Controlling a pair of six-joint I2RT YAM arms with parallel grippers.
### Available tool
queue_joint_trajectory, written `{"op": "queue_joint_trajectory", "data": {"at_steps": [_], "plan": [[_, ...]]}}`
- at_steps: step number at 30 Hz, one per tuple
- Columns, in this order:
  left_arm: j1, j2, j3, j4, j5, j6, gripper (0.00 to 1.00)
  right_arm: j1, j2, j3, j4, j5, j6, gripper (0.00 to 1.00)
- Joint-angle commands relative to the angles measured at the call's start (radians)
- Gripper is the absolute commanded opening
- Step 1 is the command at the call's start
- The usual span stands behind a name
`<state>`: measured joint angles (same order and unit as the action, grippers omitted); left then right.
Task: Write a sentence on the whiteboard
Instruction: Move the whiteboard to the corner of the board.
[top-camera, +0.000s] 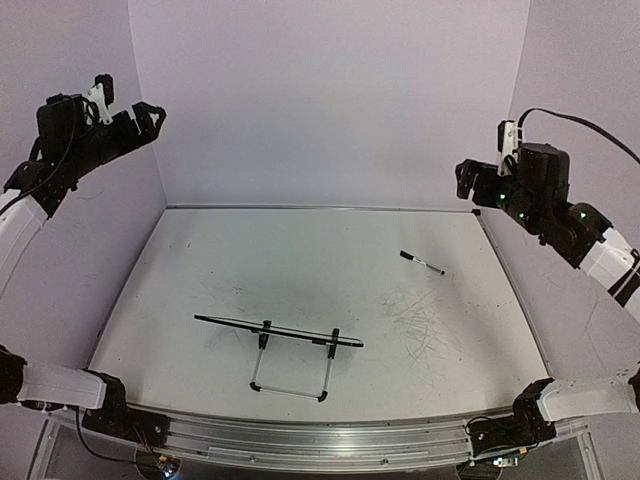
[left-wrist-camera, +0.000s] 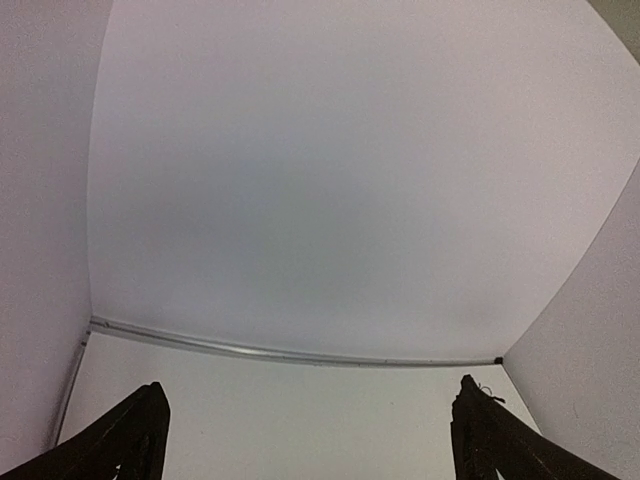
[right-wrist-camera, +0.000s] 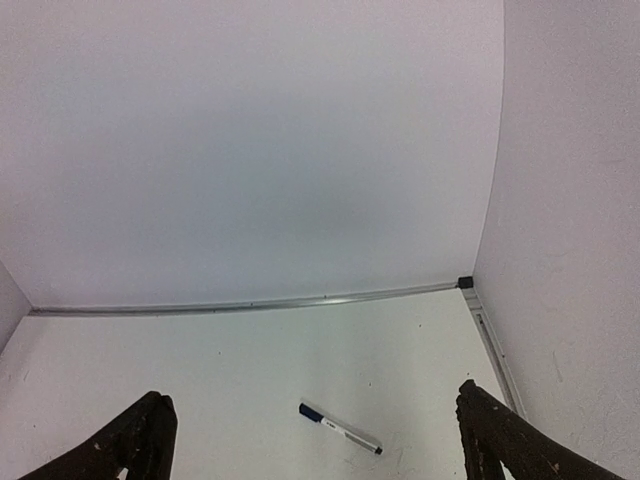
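Left fingers (top-camera: 150, 113) and right fingers (top-camera: 468, 180) hang spread and empty above the surface's (top-camera: 300, 250) far corners. The marker (top-camera: 422, 263) lies below the right fingers, nearer that arm, slanting toward the right edge. The whiteboard (top-camera: 278, 332) stands centrally, toward the near edge.

The whiteboard (top-camera: 279, 331) stood on the counter (top-camera: 300, 250) near its front edge, left of centre; a marker (top-camera: 422, 263) lay farther back to the right, well apart.
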<state>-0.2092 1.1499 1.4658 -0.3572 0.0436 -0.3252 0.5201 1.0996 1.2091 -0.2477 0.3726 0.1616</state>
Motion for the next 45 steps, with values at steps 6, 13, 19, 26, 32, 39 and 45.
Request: {"op": "queue_joint_trajectory", "data": {"at_steps": [6, 13, 19, 26, 32, 39, 45], "plan": [[-0.025, 0.037, -0.166, -0.060, 0.210, -0.094, 0.99, -0.002, 0.092, -0.025, -0.076, -0.327, -0.111, 0.98], [-0.055, 0.036, -0.258, -0.212, -0.014, -0.092, 0.99, 0.000, 0.218, -0.054, -0.124, -0.605, -0.047, 0.98], [-0.058, 0.107, -0.388, -0.262, 0.023, -0.114, 0.99, 0.103, 0.262, -0.125, -0.169, -0.633, -0.211, 0.94], [-0.081, 0.104, -0.490, -0.211, 0.019, -0.156, 0.99, 0.219, 0.175, -0.113, -0.087, -0.703, -0.289, 0.94], [-0.095, 0.092, -0.537, -0.156, 0.001, -0.189, 0.98, 0.405, 0.326, 0.075, -0.173, -0.629, -0.343, 0.94], [-0.104, 0.062, -0.552, -0.115, 0.000, -0.227, 0.98, 0.622, 0.550, 0.329, -0.231, -0.468, -0.331, 0.94], [-0.108, 0.035, -0.566, -0.104, 0.007, -0.239, 0.99, 0.745, 0.686, 0.469, -0.326, -0.287, -0.353, 0.89]]}}
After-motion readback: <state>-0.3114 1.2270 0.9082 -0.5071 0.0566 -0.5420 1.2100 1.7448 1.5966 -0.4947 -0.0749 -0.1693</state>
